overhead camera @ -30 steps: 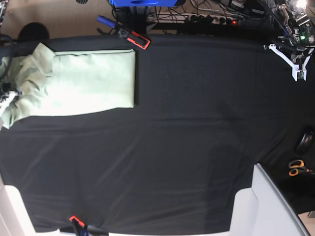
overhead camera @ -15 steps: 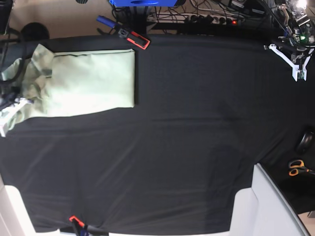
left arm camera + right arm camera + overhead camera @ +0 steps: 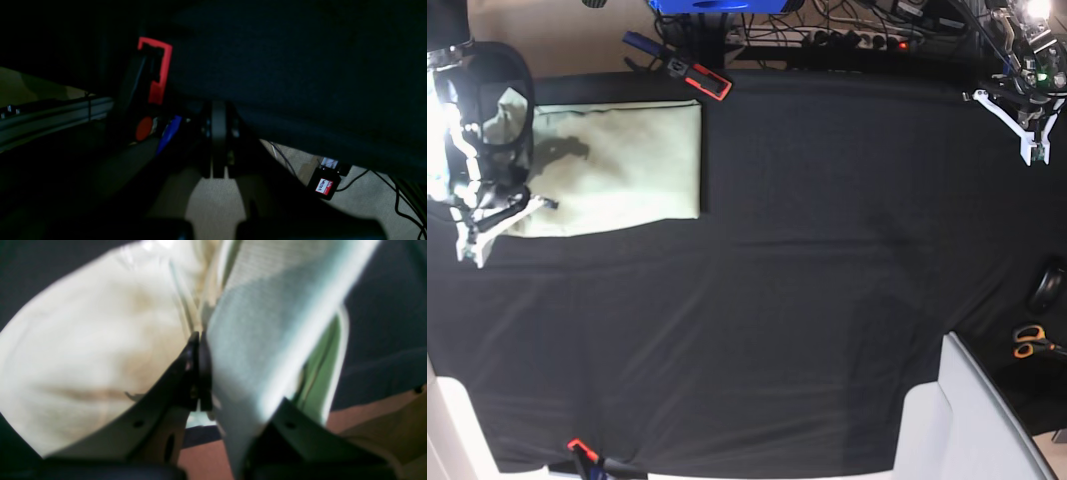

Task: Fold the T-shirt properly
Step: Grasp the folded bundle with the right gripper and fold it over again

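The pale mint-green T-shirt lies folded into a long rectangle at the table's far left on the black tablecloth. Its left end is lifted and bunched. My right gripper is at that end, shut on the cloth. In the right wrist view the right gripper pinches a fold of the T-shirt, and fabric hangs on both sides of the fingers. My left gripper hangs shut and empty at the far right corner, away from the shirt. In the left wrist view the left gripper is closed over the table's edge.
A red and black clamp grips the cloth's far edge beside the shirt's corner, also seen as the clamp. Another clamp sits at the near edge. Scissors and a dark object lie at the right. Cables run along the back.
My right arm has come into view from the left, lifting the shirt's bunched left end and carrying it right toward the folded body. The left arm has not moved.
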`<state>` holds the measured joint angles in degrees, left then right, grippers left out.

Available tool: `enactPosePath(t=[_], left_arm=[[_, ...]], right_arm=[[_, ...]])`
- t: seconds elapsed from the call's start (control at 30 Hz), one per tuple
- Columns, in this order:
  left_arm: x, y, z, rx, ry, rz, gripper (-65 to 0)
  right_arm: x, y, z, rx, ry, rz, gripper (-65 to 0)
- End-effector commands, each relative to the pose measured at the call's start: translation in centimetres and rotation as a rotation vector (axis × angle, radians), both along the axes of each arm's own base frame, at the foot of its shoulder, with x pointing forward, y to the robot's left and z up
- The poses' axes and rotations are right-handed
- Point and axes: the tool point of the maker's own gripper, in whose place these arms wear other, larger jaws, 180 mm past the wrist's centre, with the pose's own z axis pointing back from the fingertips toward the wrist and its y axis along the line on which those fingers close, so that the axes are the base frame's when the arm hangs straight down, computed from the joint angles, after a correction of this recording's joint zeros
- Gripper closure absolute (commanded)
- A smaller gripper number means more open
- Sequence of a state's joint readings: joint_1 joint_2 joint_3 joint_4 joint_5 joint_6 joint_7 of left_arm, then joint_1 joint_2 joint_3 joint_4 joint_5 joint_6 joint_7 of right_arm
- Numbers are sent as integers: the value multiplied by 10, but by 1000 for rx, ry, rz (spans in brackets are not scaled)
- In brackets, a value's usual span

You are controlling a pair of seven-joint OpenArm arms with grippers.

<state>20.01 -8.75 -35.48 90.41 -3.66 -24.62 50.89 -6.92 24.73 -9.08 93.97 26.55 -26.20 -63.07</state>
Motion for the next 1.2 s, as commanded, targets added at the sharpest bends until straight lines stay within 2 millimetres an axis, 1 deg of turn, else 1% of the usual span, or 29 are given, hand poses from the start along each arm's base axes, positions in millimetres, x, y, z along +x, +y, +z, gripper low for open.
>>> enactPosePath(t=[0.0, 0.13, 0.23, 0.33, 0.53, 0.63, 0.77, 1.07, 1.17], left_arm=[[6, 7, 9, 27, -27, -9, 0], [7, 7, 9, 26, -28, -9, 0], [7, 7, 9, 26, -28, -9, 0], [7, 7, 9, 26, -28, -9, 0], [7, 7, 9, 26, -28, -9, 0], [7, 7, 10, 26, -30, -9, 0], [7, 5, 9, 22, -31, -9, 0], [7, 5, 8, 20, -31, -9, 0], [7, 5, 8, 20, -31, -9, 0]], right_arm=[[7, -2, 7, -19, -26, 4, -1], [-4, 13, 0, -8, 26, -19, -1], [-1, 24, 5, 1, 12, -35, -1], [-2, 35, 6, 18, 45, -57, -1], [-7, 66, -1, 26, 94, 56, -1], [-16, 80, -6, 32, 137, 109, -1], [-19, 89, -6, 35, 162, 145, -1], [-12, 99, -2, 44, 156, 172, -1], [-12, 110, -1, 67, 155, 177, -1]])
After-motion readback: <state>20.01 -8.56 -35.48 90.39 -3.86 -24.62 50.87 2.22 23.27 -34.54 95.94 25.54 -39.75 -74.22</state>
